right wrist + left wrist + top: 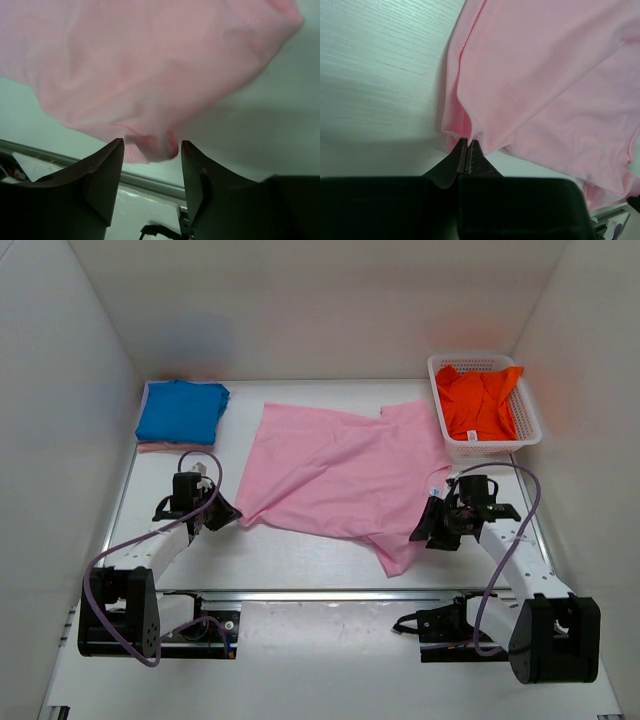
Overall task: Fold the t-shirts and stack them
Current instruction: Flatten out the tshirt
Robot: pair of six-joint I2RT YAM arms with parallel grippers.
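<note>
The light pink t-shirt (340, 465) lies spread and rumpled across the middle of the table. My left gripper (232, 513) is shut on its near left corner; in the left wrist view the jaws (468, 143) pinch the hem of the pink cloth (545, 75). My right gripper (421, 530) is open at the shirt's near right edge; in the right wrist view a bunched fold of pink cloth (150, 65) hangs between the spread fingers (150, 147). The bright blue t-shirt (181, 411) lies folded at the back left. The orange t-shirt (480, 400) lies crumpled in the basket.
A white lattice basket (529, 435) stands at the back right. A pink edge (165, 447) shows under the blue shirt. White walls close in the table on the left, back and right. A metal rail (330, 594) runs along the near edge.
</note>
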